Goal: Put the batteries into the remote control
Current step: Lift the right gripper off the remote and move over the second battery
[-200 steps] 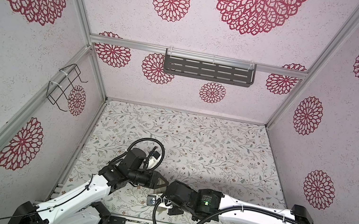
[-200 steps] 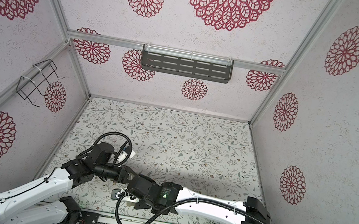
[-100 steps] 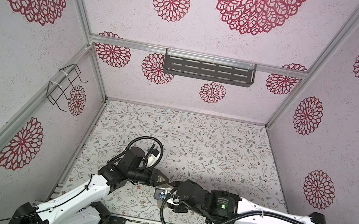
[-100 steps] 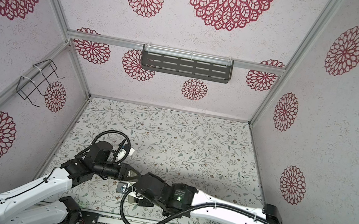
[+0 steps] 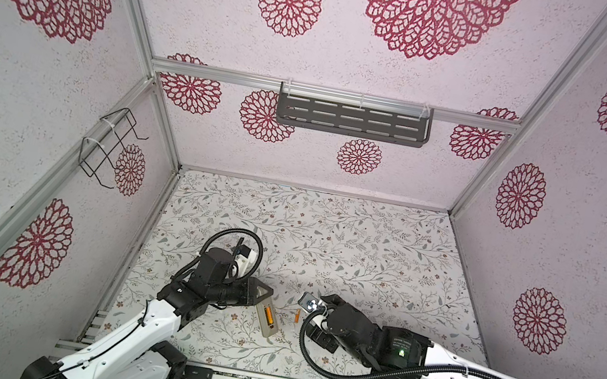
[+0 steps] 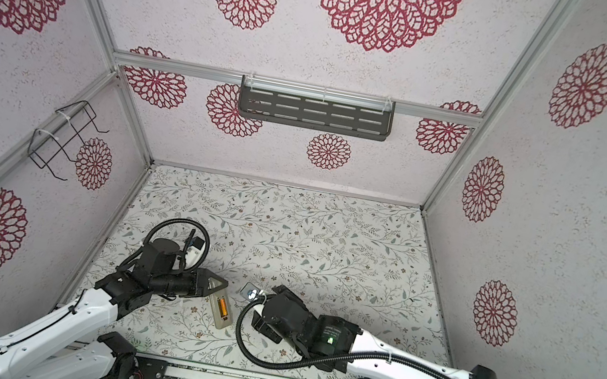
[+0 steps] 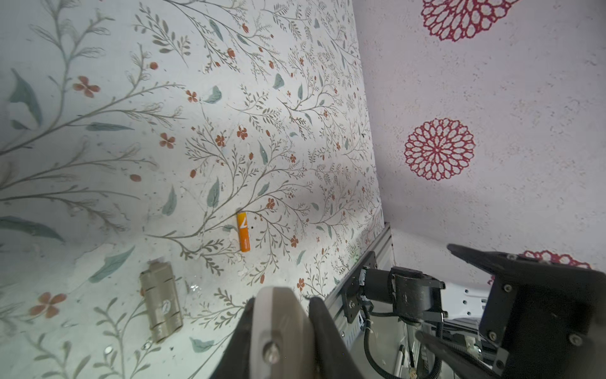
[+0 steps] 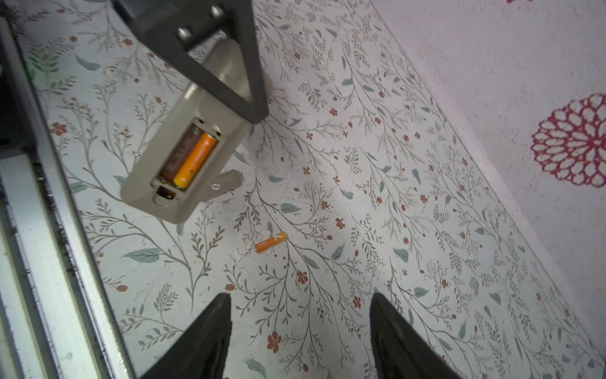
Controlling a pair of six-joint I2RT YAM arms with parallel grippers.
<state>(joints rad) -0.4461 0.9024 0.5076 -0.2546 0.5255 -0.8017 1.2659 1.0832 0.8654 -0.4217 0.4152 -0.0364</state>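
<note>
Just ahead of the right hand (image 8: 300, 295), jaws wide apart and holding nothing, a loose battery (image 8: 271, 242) lies on the table (image 8: 393, 197). Beyond it the left hand (image 5: 263, 297) is clamped on the remote control (image 8: 139, 188), held above the table, compartment up, one orange battery (image 8: 196, 157) seated inside.

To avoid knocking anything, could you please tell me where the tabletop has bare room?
Bare: the tabletop beyond the remote control, back to the rear wall and across to the right wall. Crowded: front-centre, where remote, loose battery and battery cover cluster.
</note>
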